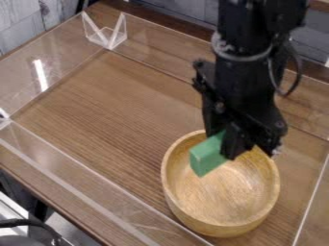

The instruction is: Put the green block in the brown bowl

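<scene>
The green block point(207, 154) hangs tilted just above the left inner part of the brown bowl point(193, 207), a round wooden bowl at the lower right of the table. My black gripper point(226, 144) points straight down over the bowl's far rim and is shut on the block's upper end. The arm rises from there toward the top right of the view. The block's upper end is hidden between the fingers.
The bowl sits on a wood-grain tabletop point(103, 106) enclosed by low clear acrylic walls point(58, 159). A small clear stand point(106, 31) sits at the far left corner. A dark object point(26, 231) lies outside the wall at the lower left.
</scene>
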`<state>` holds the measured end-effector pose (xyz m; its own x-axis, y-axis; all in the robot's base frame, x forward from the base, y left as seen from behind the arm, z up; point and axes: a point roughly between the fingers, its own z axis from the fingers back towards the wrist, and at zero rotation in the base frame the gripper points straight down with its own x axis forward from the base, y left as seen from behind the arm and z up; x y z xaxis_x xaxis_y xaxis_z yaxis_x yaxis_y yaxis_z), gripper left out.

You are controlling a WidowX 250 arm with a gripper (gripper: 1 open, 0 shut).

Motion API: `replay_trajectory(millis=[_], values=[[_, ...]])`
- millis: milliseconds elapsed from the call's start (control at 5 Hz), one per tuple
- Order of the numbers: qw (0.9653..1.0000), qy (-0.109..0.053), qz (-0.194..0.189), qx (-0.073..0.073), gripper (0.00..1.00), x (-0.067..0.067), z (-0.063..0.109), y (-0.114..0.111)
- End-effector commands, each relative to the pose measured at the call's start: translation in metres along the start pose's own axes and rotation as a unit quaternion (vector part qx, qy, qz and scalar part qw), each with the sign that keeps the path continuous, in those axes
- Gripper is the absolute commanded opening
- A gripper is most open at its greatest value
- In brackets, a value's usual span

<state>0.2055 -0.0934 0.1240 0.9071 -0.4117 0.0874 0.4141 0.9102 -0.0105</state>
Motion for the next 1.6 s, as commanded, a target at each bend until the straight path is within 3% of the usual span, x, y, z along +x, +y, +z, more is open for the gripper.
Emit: replay_trajectory(millis=[0, 200, 400, 800, 1400], values=[[0.9997, -0.023, -0.007, 0.002, 0.00, 0.007, -0.008, -0.010], [0.9995, -0.024, -0.018, 0.003, 0.00, 0.004, -0.015, -0.019], [0.9997, -0.022, -0.007, -0.006, 0.00, -0.003, -0.024, -0.030], [0.9990, -0.032, 0.030, -0.010, 0.00, -0.012, -0.020, -0.025], [0.9973, -0.039, 0.060, -0.018, 0.00, -0.013, -0.029, -0.012]])
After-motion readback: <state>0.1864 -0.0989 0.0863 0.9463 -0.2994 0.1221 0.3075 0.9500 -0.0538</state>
